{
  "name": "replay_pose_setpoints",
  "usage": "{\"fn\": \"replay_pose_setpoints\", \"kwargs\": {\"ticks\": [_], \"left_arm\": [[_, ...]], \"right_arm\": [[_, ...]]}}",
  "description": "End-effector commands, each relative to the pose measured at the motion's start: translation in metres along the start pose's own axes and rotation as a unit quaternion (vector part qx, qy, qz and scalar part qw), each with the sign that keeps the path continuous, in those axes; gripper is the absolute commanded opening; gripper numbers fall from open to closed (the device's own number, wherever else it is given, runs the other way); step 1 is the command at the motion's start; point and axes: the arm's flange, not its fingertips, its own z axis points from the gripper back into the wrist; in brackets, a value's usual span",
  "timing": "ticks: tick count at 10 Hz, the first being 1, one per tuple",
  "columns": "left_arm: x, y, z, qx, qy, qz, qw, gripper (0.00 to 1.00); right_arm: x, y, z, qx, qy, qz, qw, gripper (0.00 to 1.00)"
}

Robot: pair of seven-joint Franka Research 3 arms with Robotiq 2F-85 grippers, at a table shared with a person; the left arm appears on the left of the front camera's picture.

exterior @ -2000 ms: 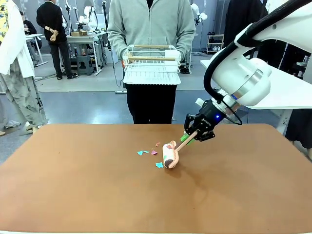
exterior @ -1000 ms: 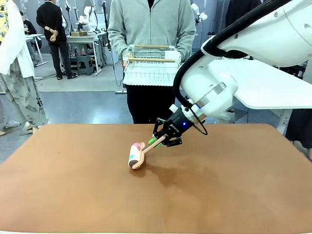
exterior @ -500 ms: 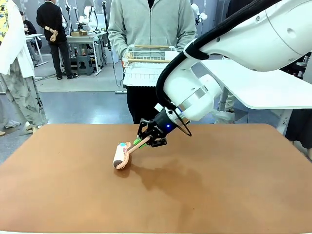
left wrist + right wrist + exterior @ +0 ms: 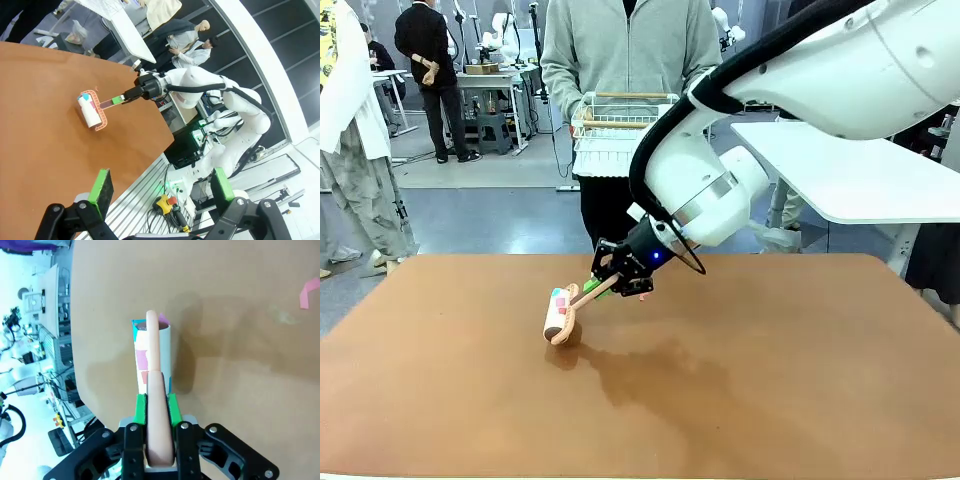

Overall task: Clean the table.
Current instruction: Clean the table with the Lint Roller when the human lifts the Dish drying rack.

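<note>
At the left, your left gripper [image 4: 162, 182] hangs beyond one edge of the table [image 4: 770, 400]. Its green-padded fingers stand wide apart with nothing between them. The reddish-brown table fills the near part of the front view from side to side.

Left of its middle you have a lint roller [image 4: 560, 317]. The roll is down at the table top, though whether it touches cannot be told. Coloured paper bits are stuck to its white sheet, and its pink handle slants up to the right.

Your right gripper [image 4: 607, 285] is clamped on that handle, with a green pad pressed to each side. Its arm reaches in from the right. In the right wrist view one pink scrap [image 4: 309, 294] lies on the table, well apart from the roll.

At the far side, behind the gripper, a person [image 4: 630, 50] stands holding a white wire dish rack [image 4: 620, 135]. A white-topped table [image 4: 860, 185] stands at the far right.
</note>
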Motion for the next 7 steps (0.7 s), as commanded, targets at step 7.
{"fn": "replay_pose_setpoints", "kwargs": {"ticks": [7], "left_arm": [[-0.002, -0.002, 0.003, -0.004, -0.002, -0.003, 1.0, 1.0]], "right_arm": [[0.009, -0.008, 0.223, -0.069, 0.097, -0.041, 0.992, 0.0]]}}
